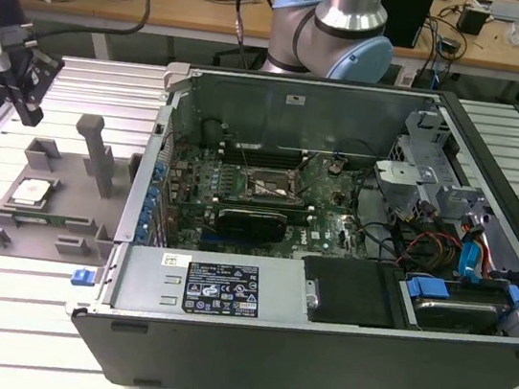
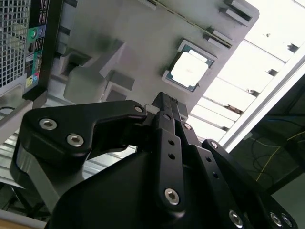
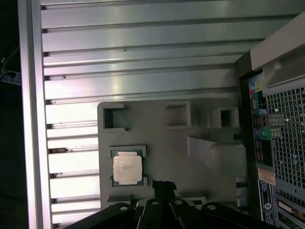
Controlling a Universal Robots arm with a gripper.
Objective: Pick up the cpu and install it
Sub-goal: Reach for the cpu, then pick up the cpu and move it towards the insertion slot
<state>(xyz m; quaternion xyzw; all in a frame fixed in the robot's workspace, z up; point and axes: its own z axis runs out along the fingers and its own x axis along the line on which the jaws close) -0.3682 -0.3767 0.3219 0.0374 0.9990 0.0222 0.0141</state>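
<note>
The cpu (image 1: 33, 191), a small square chip with a shiny silver top, lies flat in a recess of a grey fixture plate (image 1: 69, 211) on the exterior view's left. Both wrist views show the cpu (image 2: 189, 70) (image 3: 127, 170) from above. My black gripper (image 1: 28, 109) hangs in the air above the fixture's far left side, apart from the chip. Its fingers meet at one narrow tip, so the gripper (image 2: 165, 101) (image 3: 162, 185) is shut and holds nothing. Inside the open computer case (image 1: 226, 291), the black socket frame (image 1: 260, 187) sits on the motherboard.
A grey upright post (image 1: 100, 158) and low blocks rise from the fixture plate. A long black expansion card (image 1: 251, 220) lies just in front of the socket. The case wall (image 1: 150, 179) stands between fixture and motherboard. The arm's base (image 1: 336, 31) is behind the case, on a slotted metal table (image 1: 11, 314).
</note>
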